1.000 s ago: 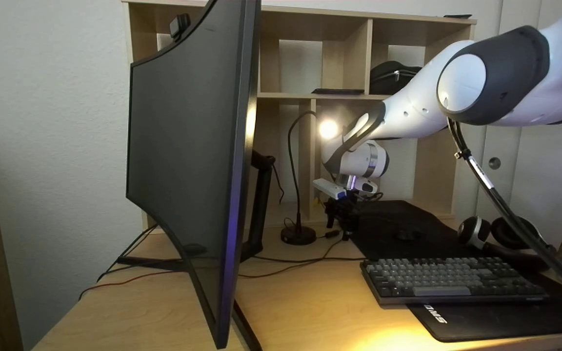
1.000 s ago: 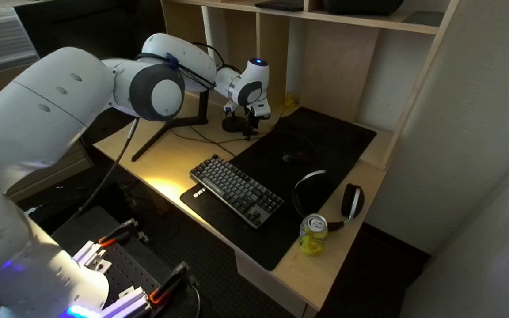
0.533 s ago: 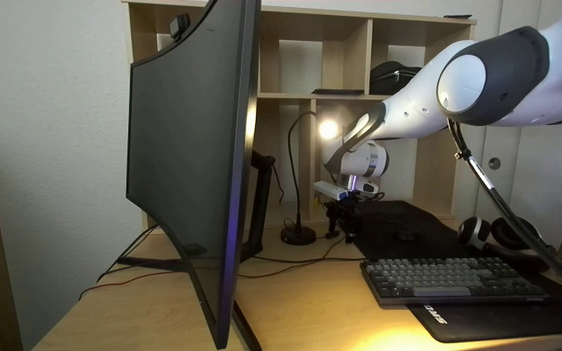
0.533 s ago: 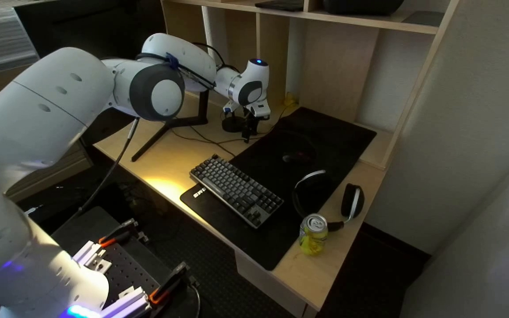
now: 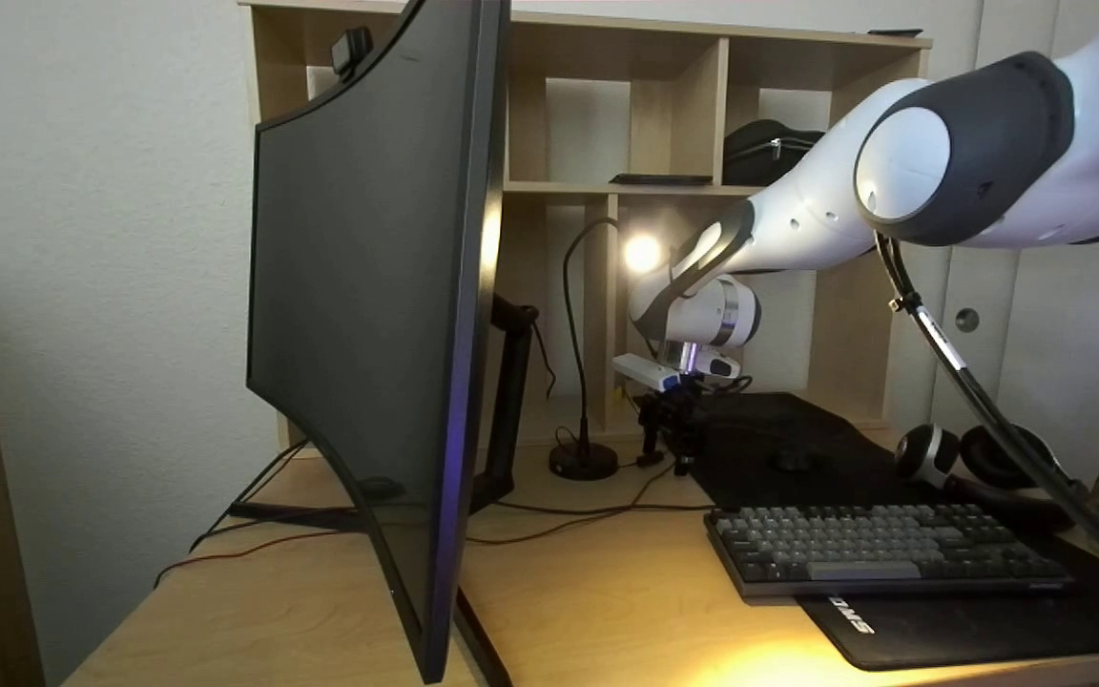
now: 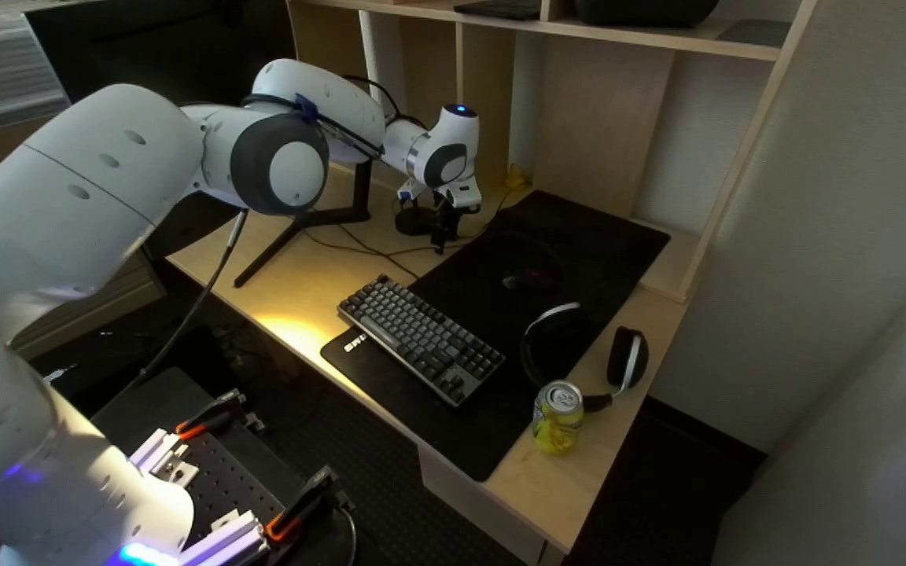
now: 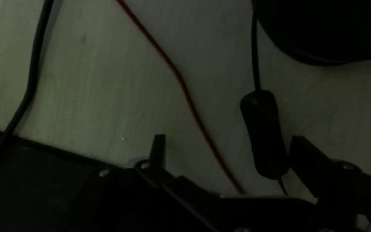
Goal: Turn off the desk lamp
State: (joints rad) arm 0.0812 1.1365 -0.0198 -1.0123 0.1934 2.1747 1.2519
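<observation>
The desk lamp (image 5: 573,315) stands upright on the desk with its bulb (image 5: 643,253) glowing. Its round black base (image 5: 584,463) also shows in an exterior view (image 6: 415,221) and at the top right of the wrist view (image 7: 327,29). A black inline cord switch (image 7: 264,135) lies on the desk beside the base. My gripper (image 7: 228,141) is open and low over the desk. The switch lies between its fingers in the wrist view, close against the right finger; whether they touch is unclear. The gripper also shows in both exterior views (image 5: 667,458) (image 6: 443,236).
A red cable (image 7: 185,87) and a thick black cable (image 7: 34,71) run across the desk. The large curved monitor (image 5: 368,286) stands beside the lamp. A black desk mat (image 6: 579,228) bears a keyboard (image 6: 421,338); headphones (image 6: 627,358) and a can (image 6: 557,417) are nearby.
Since one second ago the gripper's fingers have shifted slightly right and down in an exterior view. Since half a second ago nothing visibly moves. The bulb stays lit throughout.
</observation>
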